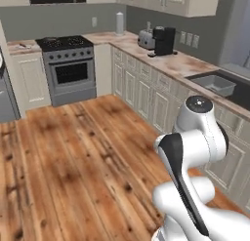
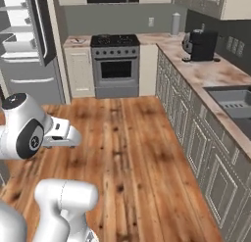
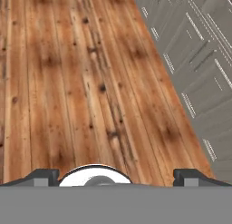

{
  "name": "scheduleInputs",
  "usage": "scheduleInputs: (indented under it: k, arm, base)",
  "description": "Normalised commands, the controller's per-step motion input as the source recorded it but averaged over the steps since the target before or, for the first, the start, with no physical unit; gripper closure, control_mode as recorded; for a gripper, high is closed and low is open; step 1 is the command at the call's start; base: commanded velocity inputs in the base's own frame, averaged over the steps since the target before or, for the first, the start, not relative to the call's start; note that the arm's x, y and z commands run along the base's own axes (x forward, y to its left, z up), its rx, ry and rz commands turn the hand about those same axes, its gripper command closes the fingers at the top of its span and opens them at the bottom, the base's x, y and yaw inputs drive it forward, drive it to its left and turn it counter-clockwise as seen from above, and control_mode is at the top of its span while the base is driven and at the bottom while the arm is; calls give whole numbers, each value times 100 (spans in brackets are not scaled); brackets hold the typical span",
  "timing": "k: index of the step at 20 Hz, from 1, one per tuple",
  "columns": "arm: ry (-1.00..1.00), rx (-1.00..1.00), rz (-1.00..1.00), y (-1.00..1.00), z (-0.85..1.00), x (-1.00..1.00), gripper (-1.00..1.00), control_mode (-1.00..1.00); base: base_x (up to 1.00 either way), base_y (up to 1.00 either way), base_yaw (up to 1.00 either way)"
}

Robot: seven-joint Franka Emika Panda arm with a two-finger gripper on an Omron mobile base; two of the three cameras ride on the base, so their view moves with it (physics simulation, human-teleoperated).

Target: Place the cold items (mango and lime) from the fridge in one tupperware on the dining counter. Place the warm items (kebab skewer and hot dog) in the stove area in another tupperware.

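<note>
- Fingers (image 3: 116, 177) are spread about as wide as they go, nothing between them, just pointing down at the wooden floor (image 3: 68, 82).
- In the hand view, grey cabinet fronts (image 3: 199, 69) run along the 2 o'clock side.
- Stove area (image 1: 66, 44) sits way across the room at about 11 o'clock in the left base view, black cooktop over a steel oven front (image 2: 115, 69).
- Fridge (image 2: 27, 45) is at 10 o'clock in the right base view, door hanging open, white shelves showing.
- Coffee machine (image 1: 163, 40) and sink (image 1: 213, 84) are on the counter (image 1: 180, 64) along the right wall.
</note>
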Motion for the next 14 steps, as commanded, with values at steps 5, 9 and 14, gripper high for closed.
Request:
scheduleInputs:
  k: [5,9,14]
  arm:
    - [0,0,0,0,0,0,-100,100]
    - [0,0,0,0,0,0,-100,100]
    - [0,0,0,0,0,0,-100,100]
  base:
    - [100,0,18]
    - [100,4,8]
    - [100,9,3]
